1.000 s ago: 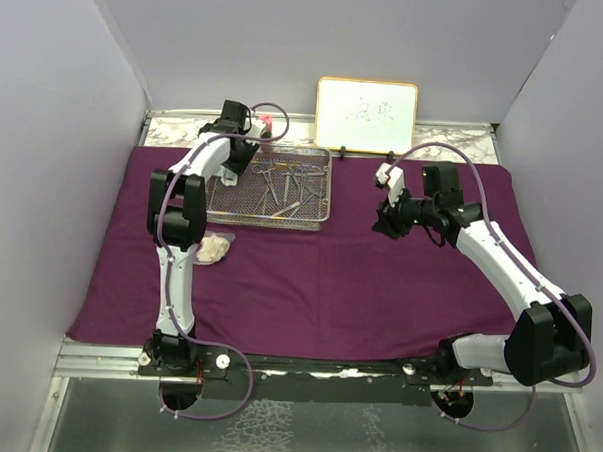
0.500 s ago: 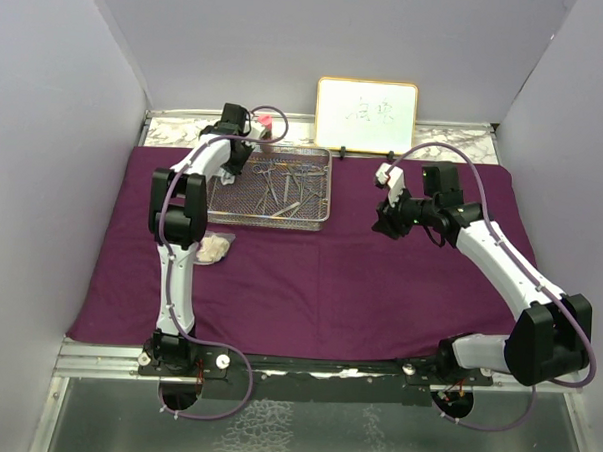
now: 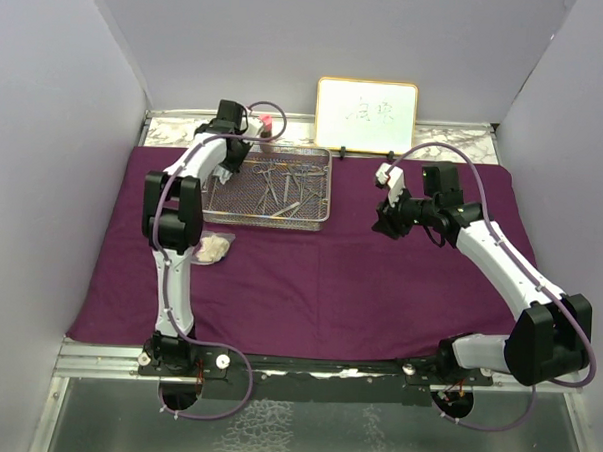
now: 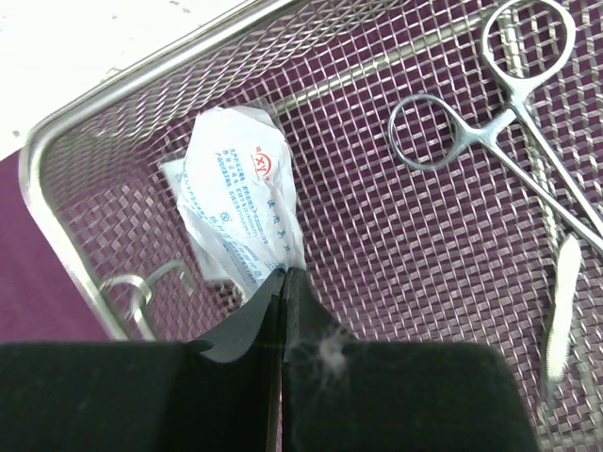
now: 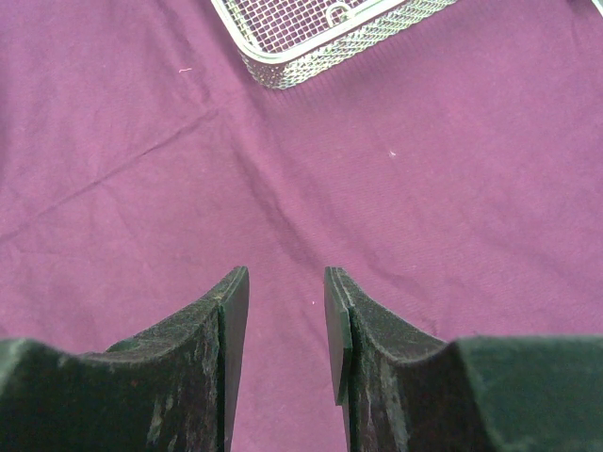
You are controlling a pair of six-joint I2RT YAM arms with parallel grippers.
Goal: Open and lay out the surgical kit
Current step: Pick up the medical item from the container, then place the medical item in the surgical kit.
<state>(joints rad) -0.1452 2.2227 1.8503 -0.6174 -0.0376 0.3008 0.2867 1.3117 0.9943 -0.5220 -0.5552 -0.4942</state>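
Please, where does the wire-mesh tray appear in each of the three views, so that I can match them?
Top external: the wire-mesh tray lies upper left of centre, on the purple cloth.
Left wrist: the tray fills most of the picture; the left tool pinches a white packet in it.
Right wrist: only one corner, at the top edge.
Shared landmark: the purple cloth.

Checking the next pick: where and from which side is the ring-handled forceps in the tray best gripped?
On the shanks of the forceps just past the finger rings, from straight above, fingers across them. It lies flat on the mesh of the tray, so a side approach likely finds no edge. The rings are wide and hollow, while the shanks run close together.
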